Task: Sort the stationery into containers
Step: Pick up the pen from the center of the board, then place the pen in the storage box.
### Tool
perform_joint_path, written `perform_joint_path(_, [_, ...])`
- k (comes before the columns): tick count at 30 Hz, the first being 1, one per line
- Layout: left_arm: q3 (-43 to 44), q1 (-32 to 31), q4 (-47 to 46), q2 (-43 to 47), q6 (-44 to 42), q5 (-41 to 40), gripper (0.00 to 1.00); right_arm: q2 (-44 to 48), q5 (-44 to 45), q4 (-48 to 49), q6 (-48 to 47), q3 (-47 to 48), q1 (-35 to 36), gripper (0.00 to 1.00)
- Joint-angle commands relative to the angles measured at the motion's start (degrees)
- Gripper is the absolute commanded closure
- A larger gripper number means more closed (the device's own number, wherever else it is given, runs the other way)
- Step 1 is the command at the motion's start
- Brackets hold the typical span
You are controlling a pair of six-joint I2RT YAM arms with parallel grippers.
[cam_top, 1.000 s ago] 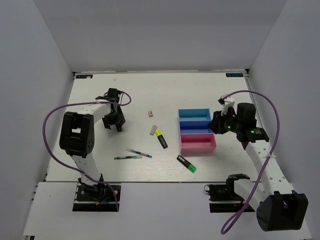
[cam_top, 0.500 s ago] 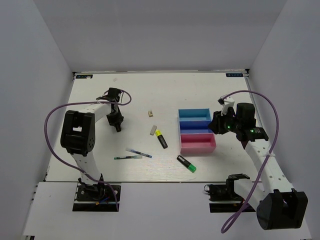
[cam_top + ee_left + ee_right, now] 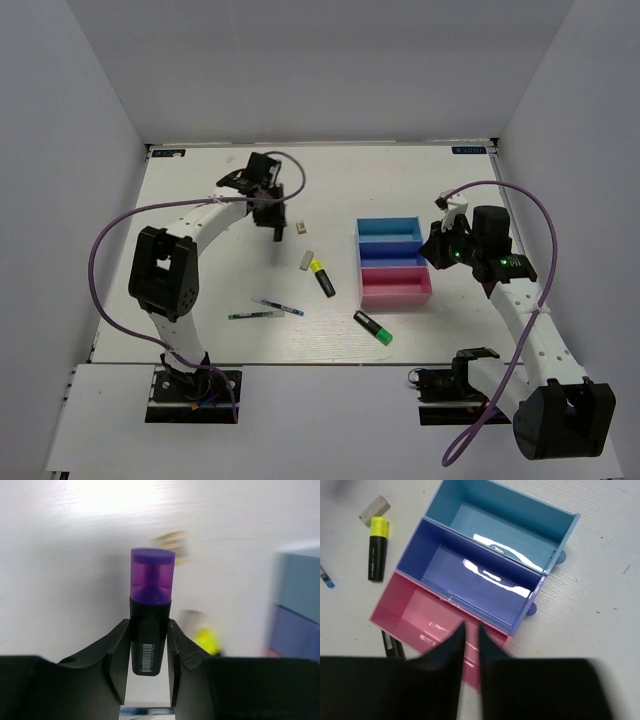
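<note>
My left gripper (image 3: 149,631) is shut on a black highlighter with a purple cap (image 3: 152,577), held off the table. In the top view that gripper (image 3: 275,228) hangs just left of the tiny tan block (image 3: 300,228). The eraser (image 3: 307,260), yellow-cap highlighter (image 3: 321,277), green-cap highlighter (image 3: 372,327) and two thin pens (image 3: 270,308) lie on the table. The light blue (image 3: 495,525), dark blue (image 3: 470,580) and pink (image 3: 415,605) trays hold nothing. My right gripper (image 3: 471,627) hovers at the dark blue tray's right end, with a narrow gap and nothing between its jaws.
White walls close in the table (image 3: 200,190) on three sides. A purple cable (image 3: 110,235) loops from the left arm, another (image 3: 530,205) from the right arm. The trays (image 3: 390,255) sit right of centre, with the loose items to their left and front.
My left gripper closed on the purple-cap highlighter and swung right and farther back, toward the tan block. My right gripper's jaws narrowed; that arm stayed put.
</note>
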State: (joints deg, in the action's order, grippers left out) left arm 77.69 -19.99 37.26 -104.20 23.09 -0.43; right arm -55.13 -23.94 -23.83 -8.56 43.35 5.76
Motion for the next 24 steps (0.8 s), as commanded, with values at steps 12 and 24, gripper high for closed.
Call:
perform_joint_path(12, [41.30,-18.50,10.39,-16.11,-26.77,30.13,1.00,5.20,9.09,7.66,-1.55,-2.39,-0.05,1.00])
perform_joint_path(24, [39.29,-21.84,-1.74,-19.37,-30.74,28.11,1.00,6.70,4.88,10.39,-10.60,-4.86,-0.05,1.00])
